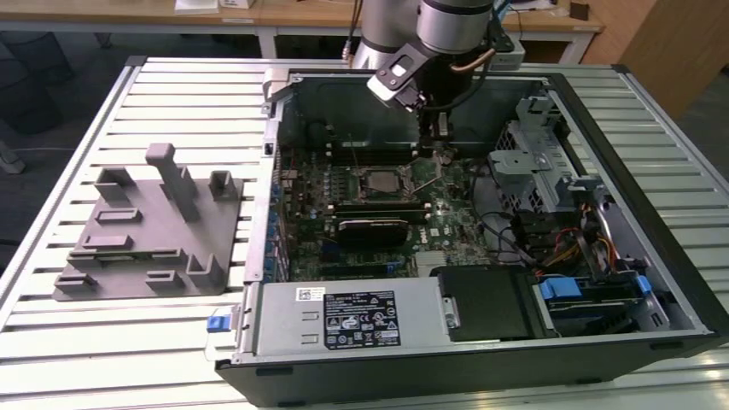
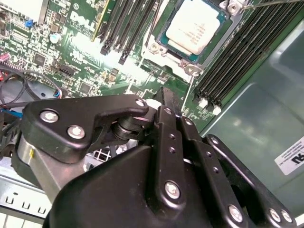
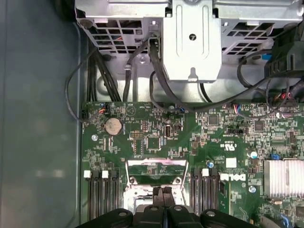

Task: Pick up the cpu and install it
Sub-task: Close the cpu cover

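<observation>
**Chip seated, fingers pressed together**

We see the cpu (image 2: 194,24), a flat square with a pale, matte metal lid, lying in the steel-framed socket (image 2: 161,50) on the green motherboard (image 2: 71,42). The gripper (image 2: 167,95) hangs near it, its black fingers closed on nothing, inside the open computer case (image 1: 456,380).

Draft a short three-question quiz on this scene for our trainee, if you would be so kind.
1. Fill in: the grey holder stands on the exterior view's ____ of the computer case.
2. True or false: the cpu lies on the grey holder.
3. The gripper is: A) shut, B) wide open, C) holding the cpu.
Key: 1 left; 2 false, it sits in the socket; 3 A.
</observation>
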You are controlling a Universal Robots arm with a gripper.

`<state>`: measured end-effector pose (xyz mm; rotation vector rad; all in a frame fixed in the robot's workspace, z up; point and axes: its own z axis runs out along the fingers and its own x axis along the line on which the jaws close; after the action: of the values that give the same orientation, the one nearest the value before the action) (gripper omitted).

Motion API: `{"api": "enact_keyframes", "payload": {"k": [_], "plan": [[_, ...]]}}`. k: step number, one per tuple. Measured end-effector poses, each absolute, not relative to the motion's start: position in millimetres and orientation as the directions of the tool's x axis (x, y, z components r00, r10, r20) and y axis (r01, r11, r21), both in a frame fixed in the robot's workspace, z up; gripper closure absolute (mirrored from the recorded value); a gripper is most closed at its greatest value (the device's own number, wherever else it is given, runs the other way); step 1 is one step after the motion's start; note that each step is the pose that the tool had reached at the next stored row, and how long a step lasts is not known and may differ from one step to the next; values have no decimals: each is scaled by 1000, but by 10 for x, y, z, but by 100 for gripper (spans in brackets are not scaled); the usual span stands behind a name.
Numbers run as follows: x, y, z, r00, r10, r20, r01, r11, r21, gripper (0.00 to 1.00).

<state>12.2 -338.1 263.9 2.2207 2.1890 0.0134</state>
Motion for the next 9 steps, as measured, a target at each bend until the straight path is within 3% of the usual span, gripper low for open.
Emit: {"api": "enact_keyframes", "payload": {"k": [9], "plan": [[208,-3374,2627,7,1000,-10,1000,-7,23,89]]}}
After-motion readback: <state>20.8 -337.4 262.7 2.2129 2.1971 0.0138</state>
